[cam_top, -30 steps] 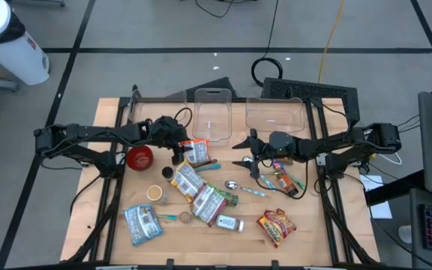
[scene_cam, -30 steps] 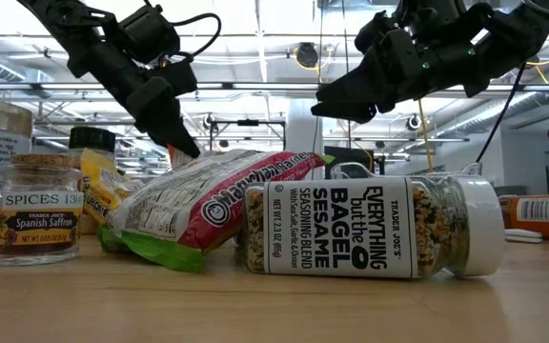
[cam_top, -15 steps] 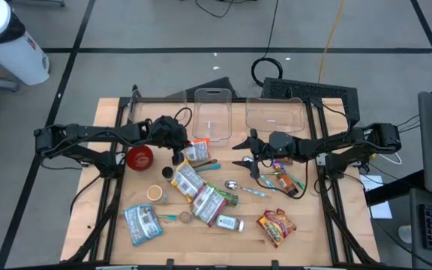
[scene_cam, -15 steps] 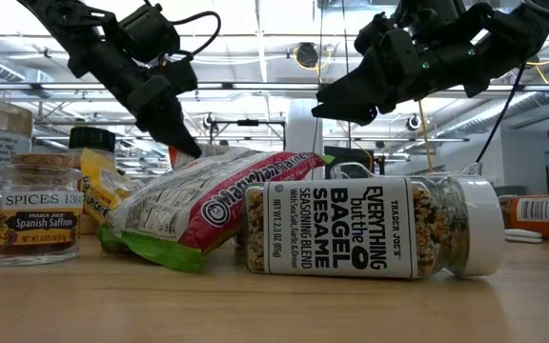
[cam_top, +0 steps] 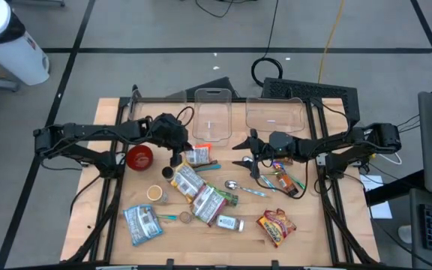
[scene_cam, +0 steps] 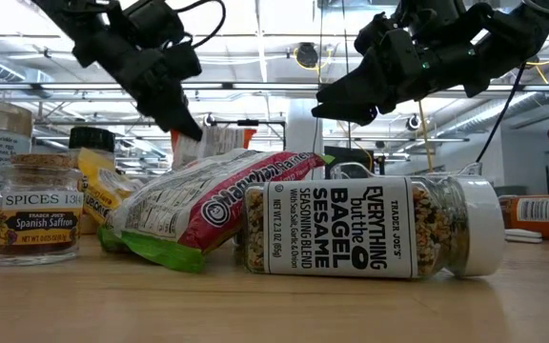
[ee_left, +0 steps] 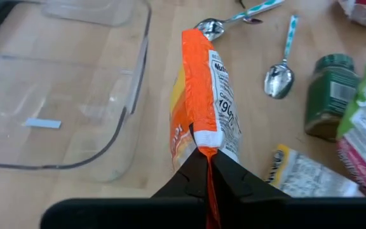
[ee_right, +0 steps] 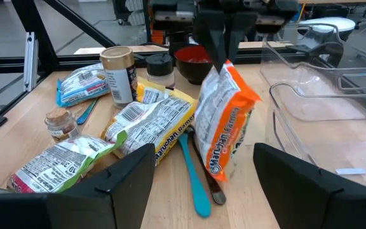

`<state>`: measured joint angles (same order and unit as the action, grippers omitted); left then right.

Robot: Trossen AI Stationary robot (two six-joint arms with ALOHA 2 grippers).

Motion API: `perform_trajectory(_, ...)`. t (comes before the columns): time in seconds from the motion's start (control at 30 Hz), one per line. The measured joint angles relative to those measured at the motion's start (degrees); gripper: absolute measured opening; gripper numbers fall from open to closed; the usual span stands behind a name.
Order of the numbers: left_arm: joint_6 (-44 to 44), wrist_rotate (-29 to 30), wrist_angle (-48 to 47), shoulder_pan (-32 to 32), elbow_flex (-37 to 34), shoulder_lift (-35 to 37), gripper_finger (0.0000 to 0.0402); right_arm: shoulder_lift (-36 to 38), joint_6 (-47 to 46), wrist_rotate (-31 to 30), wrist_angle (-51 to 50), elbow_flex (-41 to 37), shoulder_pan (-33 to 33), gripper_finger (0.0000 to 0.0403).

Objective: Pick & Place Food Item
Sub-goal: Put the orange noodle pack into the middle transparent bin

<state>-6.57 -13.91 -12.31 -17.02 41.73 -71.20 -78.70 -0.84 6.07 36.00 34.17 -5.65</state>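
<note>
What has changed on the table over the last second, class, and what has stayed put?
The left gripper has shut on the top edge of the orange ramen packet and begun to lift it: in the low view the arm has risen and the packet now hangs upright beneath it. The right gripper has stayed open, hovering near the clear bins. The sesame jar, spoons and other packets have not moved.

A lab: open ceiling trusses [scene_cam: 255, 90], cabled floor [cam_top: 201, 30], test table [cam_top: 111, 225]
</note>
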Motion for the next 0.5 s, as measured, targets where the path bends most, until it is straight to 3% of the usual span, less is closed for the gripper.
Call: perform_trajectory(0.5, -5.77, 0.66, -15.92, 4.88, 18.85, 0.02, 0.0003, 0.0, 0.2, 0.0, -0.25, 0.0, 0.0, 0.0254)
